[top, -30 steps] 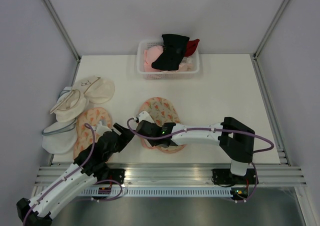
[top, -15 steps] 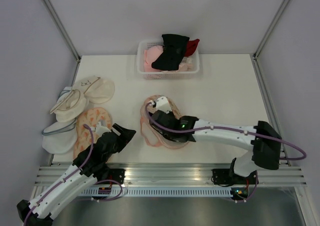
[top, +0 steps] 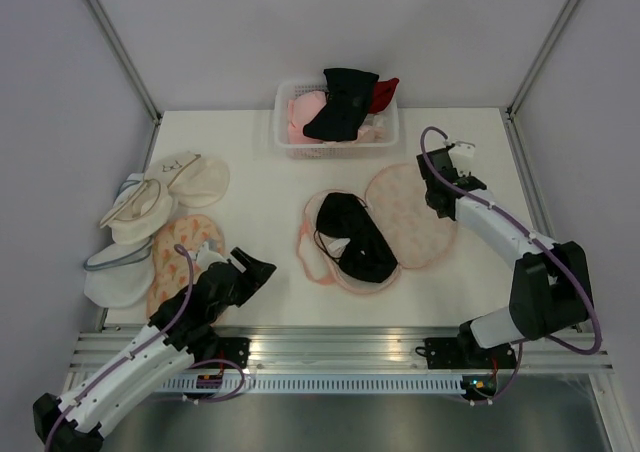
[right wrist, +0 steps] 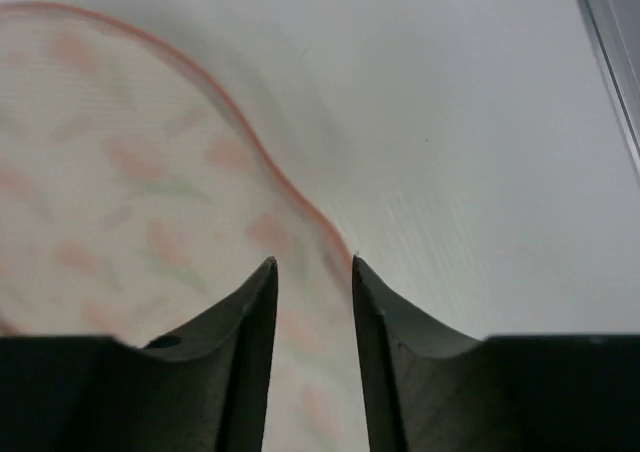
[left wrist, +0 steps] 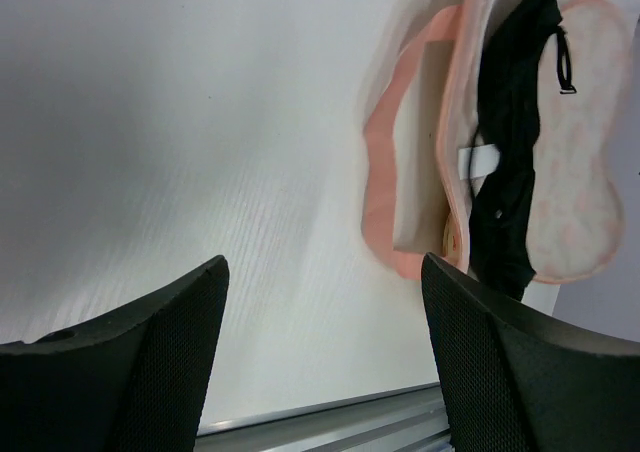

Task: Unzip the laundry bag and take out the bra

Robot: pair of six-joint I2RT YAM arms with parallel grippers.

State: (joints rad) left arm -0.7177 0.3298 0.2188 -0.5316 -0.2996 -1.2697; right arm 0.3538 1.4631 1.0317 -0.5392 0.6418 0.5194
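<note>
The laundry bag (top: 415, 217) lies open mid-table, its printed top flap folded out to the right and its pink-edged base (top: 305, 247) to the left. The black bra (top: 355, 242) lies in the open base, a white tag showing. My right gripper (top: 437, 204) is at the flap's far right edge; in the right wrist view its jaws (right wrist: 312, 262) stand close together above the flap's pink-trimmed edge (right wrist: 120, 172). My left gripper (top: 255, 270) is open and empty left of the bag. The left wrist view (left wrist: 325, 262) shows the bag (left wrist: 400, 202) and bra (left wrist: 510, 122) ahead.
A white basket (top: 283, 137) at the back holds a black garment (top: 340, 107) and pink and red ones. Cream domed pouches (top: 150, 207) and an orange printed pouch (top: 185, 247) lie at the left. An aluminium rail (top: 330, 347) runs along the near edge.
My right gripper has swept from the bag's near left end around to the far right, and the top flap has folded open, uncovering the bra. The left arm has barely moved.
</note>
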